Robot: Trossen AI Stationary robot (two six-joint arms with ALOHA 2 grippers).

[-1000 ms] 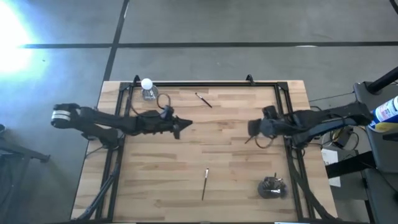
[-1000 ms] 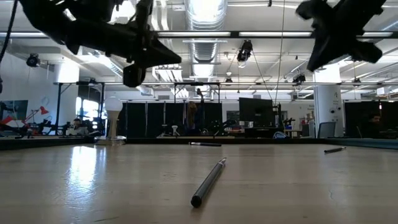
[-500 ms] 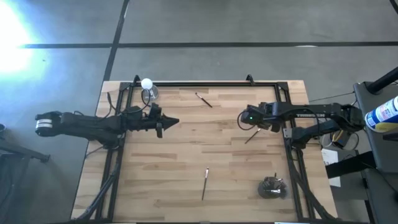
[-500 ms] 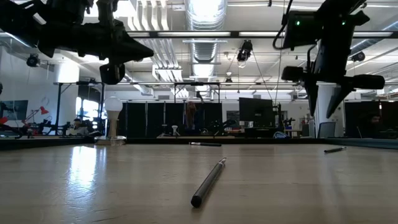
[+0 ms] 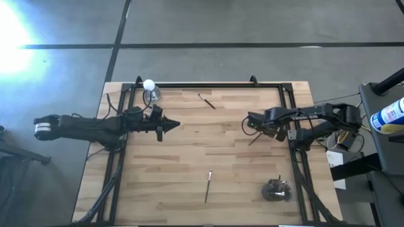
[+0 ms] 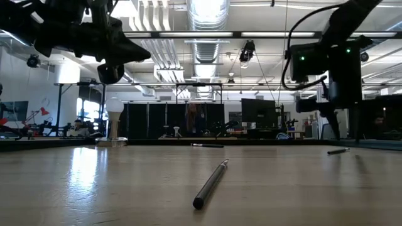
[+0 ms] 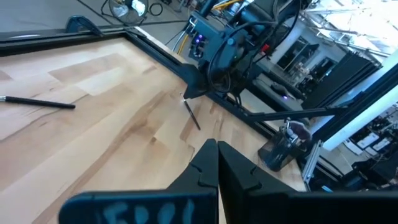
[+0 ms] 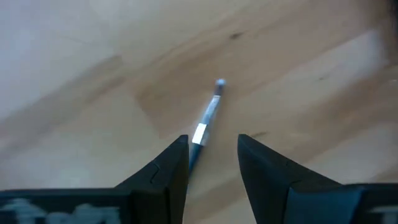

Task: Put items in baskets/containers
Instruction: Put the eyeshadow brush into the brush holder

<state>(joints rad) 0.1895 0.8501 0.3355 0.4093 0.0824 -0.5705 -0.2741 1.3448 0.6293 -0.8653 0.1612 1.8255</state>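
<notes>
Three thin dark brushes lie flat on the wooden table: one at the far side (image 5: 206, 101), one near the front (image 5: 208, 186), one at the right (image 5: 255, 138). The dark cup (image 5: 276, 190) stands at the near right with several brushes in it. My right gripper (image 8: 211, 149) points down, open, just above the right brush (image 8: 205, 124); its fingers stand on either side of the handle without touching it. My left gripper (image 5: 175, 125) hovers shut over the table's left half, pointing level toward the right arm, holding nothing.
A black frame (image 5: 208, 84) runs along the table's far and side edges. A small clear bottle with a white ball top (image 5: 149, 88) stands at the far left corner. Bare wood lies between the two arms.
My right gripper has come down toward the right-hand brush, tipped from slanting to pointing straight down, and opened. My left gripper has drawn back toward the table's left edge, still shut. The brushes and the cup have not moved.
</notes>
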